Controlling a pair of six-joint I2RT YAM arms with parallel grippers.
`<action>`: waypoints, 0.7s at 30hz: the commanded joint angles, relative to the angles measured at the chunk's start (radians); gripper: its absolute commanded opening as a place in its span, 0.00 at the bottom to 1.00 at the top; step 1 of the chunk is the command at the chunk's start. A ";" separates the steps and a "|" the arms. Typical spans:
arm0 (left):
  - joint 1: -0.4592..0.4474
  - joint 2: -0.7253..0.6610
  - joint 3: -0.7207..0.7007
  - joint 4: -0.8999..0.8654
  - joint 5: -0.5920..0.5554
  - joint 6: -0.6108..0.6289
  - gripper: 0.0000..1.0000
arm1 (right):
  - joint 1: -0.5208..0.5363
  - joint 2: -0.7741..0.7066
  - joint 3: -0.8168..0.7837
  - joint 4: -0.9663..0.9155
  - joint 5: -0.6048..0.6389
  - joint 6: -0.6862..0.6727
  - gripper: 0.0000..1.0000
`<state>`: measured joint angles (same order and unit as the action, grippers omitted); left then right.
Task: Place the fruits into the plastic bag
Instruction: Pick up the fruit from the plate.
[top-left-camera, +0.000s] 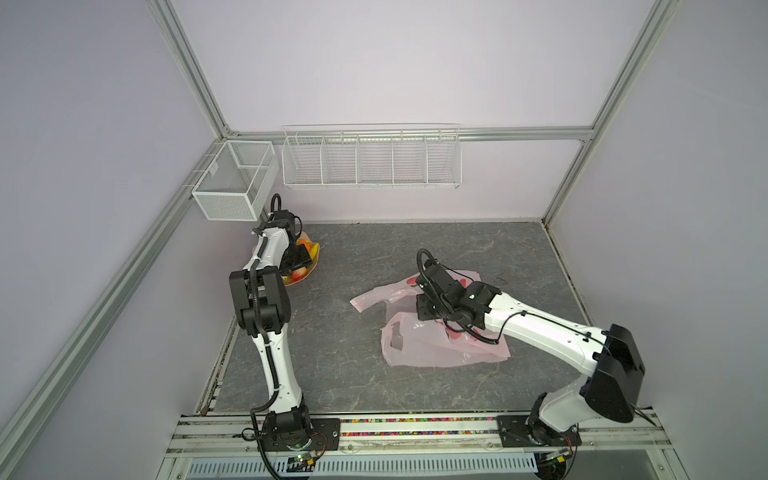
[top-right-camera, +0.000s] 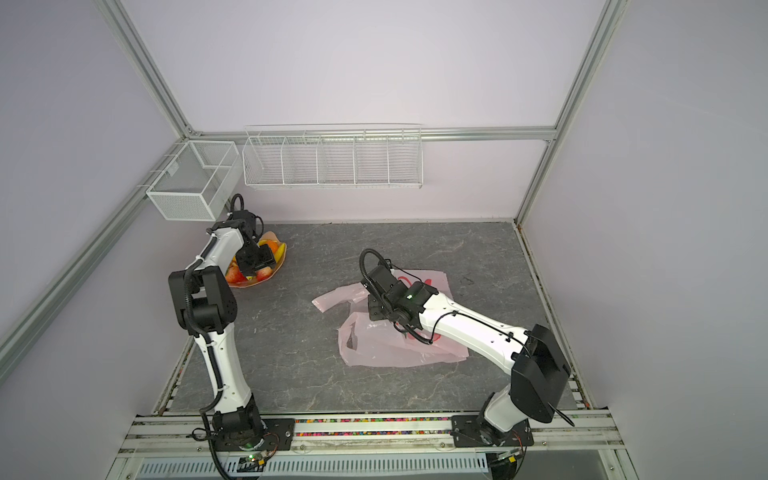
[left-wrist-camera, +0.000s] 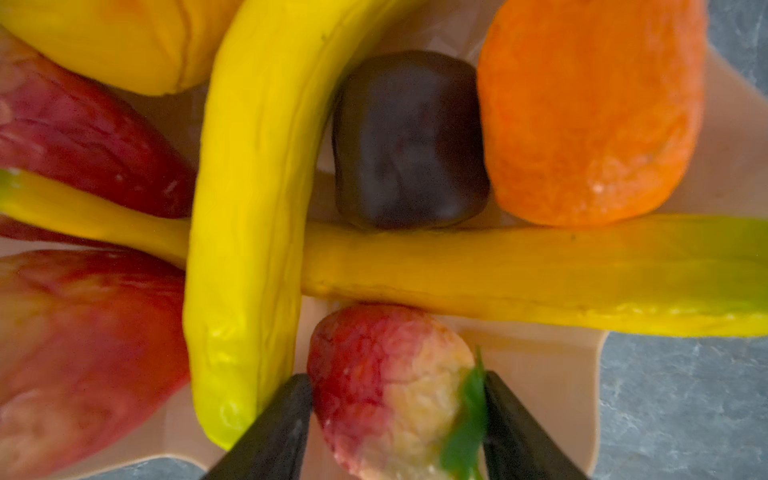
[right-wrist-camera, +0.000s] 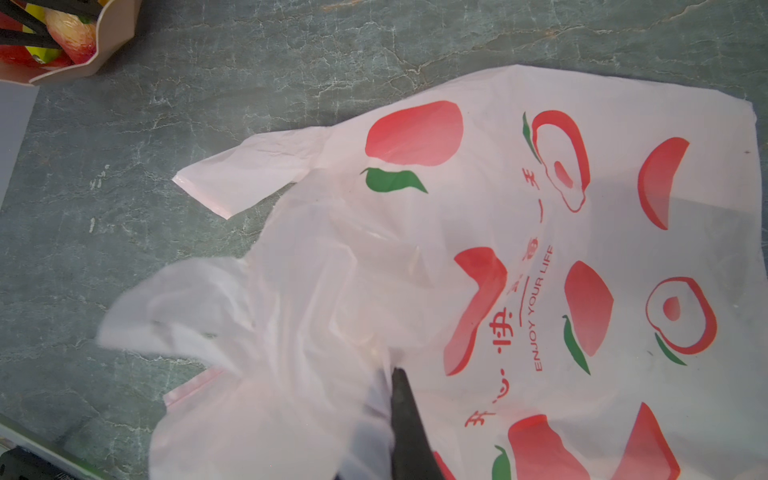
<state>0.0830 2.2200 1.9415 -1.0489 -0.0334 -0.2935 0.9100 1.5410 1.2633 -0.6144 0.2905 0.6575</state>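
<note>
The fruits lie piled in a peach wavy-edged dish (top-left-camera: 308, 272) (top-right-camera: 249, 284) at the far left of the table. In the left wrist view I see two crossed yellow bananas (left-wrist-camera: 249, 199) (left-wrist-camera: 519, 274), an orange (left-wrist-camera: 590, 108), a dark brown piece (left-wrist-camera: 407, 141), a yellow pear (left-wrist-camera: 124, 41) and red fruits (left-wrist-camera: 83, 137). My left gripper (left-wrist-camera: 397, 415) is down in the dish, its black fingers on both sides of a red-and-cream strawberry (left-wrist-camera: 374, 374) that rests on the dish. The pale pink plastic bag (top-left-camera: 436, 349) (top-right-camera: 382, 353) (right-wrist-camera: 519, 199) lies right of centre. My right gripper (right-wrist-camera: 386, 374) is shut on its film near the mouth, one finger covered by plastic.
Two white wire baskets (top-left-camera: 232, 187) (top-left-camera: 370, 160) hang on the back wall above the grey stone tabletop (top-left-camera: 374, 257). The left one overhangs the dish corner. Metal frame posts border the table, and a rail (top-left-camera: 415, 428) runs along the front edge.
</note>
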 joint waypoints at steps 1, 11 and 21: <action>-0.003 0.012 -0.001 -0.020 -0.013 -0.003 0.54 | -0.006 -0.017 -0.005 0.006 0.006 -0.001 0.06; -0.007 -0.063 0.000 -0.033 0.019 0.024 0.36 | -0.006 -0.032 -0.006 0.000 0.012 0.001 0.06; -0.026 -0.199 -0.004 -0.046 0.064 0.066 0.35 | -0.006 -0.063 -0.009 -0.016 0.021 0.010 0.06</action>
<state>0.0692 2.0857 1.9415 -1.0641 0.0006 -0.2520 0.9092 1.5135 1.2633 -0.6159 0.2947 0.6582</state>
